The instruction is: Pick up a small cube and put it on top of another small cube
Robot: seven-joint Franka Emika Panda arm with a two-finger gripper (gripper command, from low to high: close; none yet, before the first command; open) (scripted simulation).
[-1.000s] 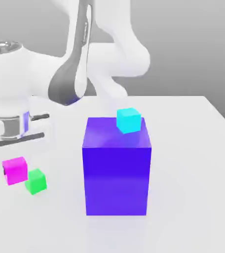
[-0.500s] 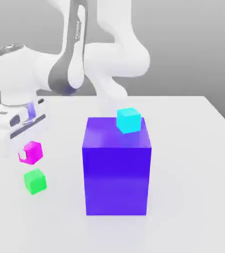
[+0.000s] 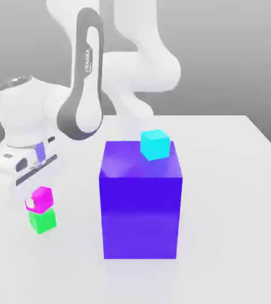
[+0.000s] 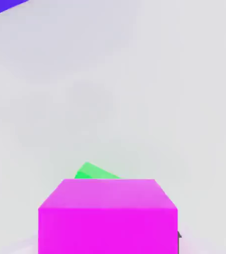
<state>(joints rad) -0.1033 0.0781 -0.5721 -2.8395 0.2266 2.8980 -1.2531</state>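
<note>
- Near the tabletop's (image 3: 233, 178) edge on the exterior view's left, the fingers (image 3: 33, 203) are clamping the magenta cube (image 3: 42, 196).
- Having swung across, it is now hovering just above the green cube (image 3: 43, 220), nearing release.

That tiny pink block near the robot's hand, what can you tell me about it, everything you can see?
The pink cube is a tiny, bright magenta block with plain, smooth, flat-coloured faces, about the size of the green cube beneath it. It is held in the shut gripper, turned slightly askew to the green cube, directly above it and close to its top; whether they touch cannot be told. It sits at the exterior view's left, well apart from the big blue-violet block. In the hand view it fills the foreground.
</note>
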